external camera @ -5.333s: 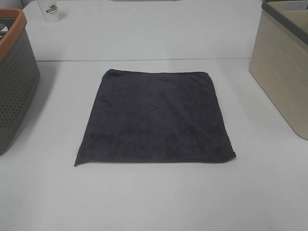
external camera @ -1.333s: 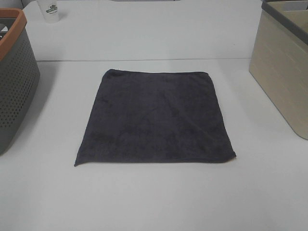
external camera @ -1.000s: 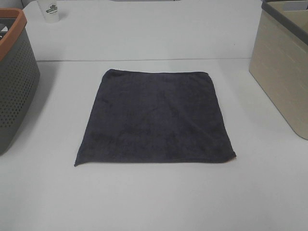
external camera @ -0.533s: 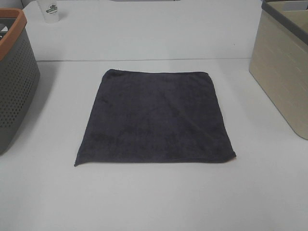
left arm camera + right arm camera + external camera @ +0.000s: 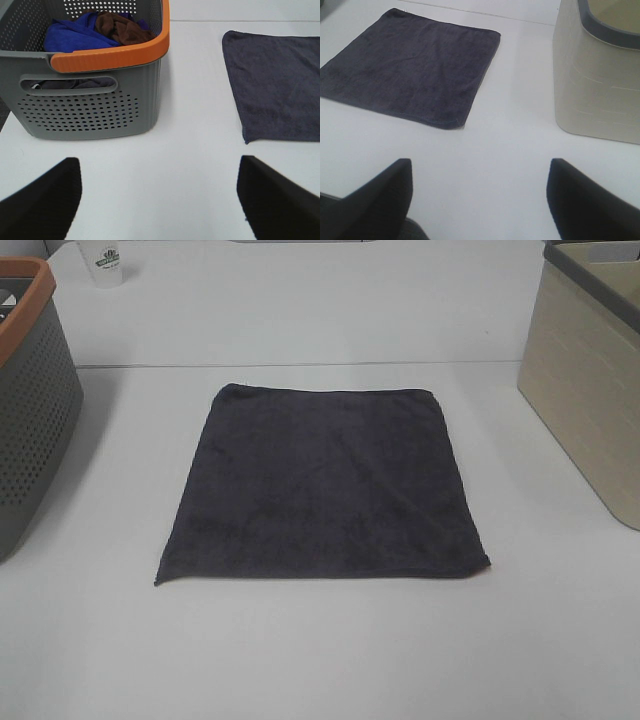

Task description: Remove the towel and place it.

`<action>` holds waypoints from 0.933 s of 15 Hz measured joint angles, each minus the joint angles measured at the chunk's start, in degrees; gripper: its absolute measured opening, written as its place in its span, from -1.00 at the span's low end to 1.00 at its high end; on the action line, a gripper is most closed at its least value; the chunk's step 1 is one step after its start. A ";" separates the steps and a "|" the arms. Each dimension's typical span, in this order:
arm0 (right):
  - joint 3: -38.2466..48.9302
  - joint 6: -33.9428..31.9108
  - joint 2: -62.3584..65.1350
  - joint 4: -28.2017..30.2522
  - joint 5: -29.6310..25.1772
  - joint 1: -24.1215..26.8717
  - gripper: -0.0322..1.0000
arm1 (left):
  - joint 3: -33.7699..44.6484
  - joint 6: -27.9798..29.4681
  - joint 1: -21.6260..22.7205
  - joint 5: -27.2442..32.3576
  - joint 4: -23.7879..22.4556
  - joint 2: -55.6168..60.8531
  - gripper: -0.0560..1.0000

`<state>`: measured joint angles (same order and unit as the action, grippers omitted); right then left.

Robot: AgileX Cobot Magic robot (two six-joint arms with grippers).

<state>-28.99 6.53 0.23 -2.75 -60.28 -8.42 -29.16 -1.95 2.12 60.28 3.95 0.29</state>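
The towel [image 5: 325, 485] lay flat and spread out on the white table [image 5: 320, 660], between the grey basket [image 5: 30, 410] with the orange rim and the beige bin [image 5: 585, 390], touching neither. The left gripper [image 5: 157, 200] and the right gripper [image 5: 480, 200] both hung with fingers wide apart, holding nothing, short of the towel's near edge.

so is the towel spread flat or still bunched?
Spread flat. The towel lies as one open square on the table, all four edges visible, no folds.
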 joint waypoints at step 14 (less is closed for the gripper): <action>0.17 0.00 0.00 0.00 0.00 0.00 0.49 | 0.00 0.00 0.00 0.00 0.00 0.00 0.60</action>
<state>-28.82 6.53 0.23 -2.75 -60.28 -8.42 -29.16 -1.95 2.12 60.28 3.95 0.29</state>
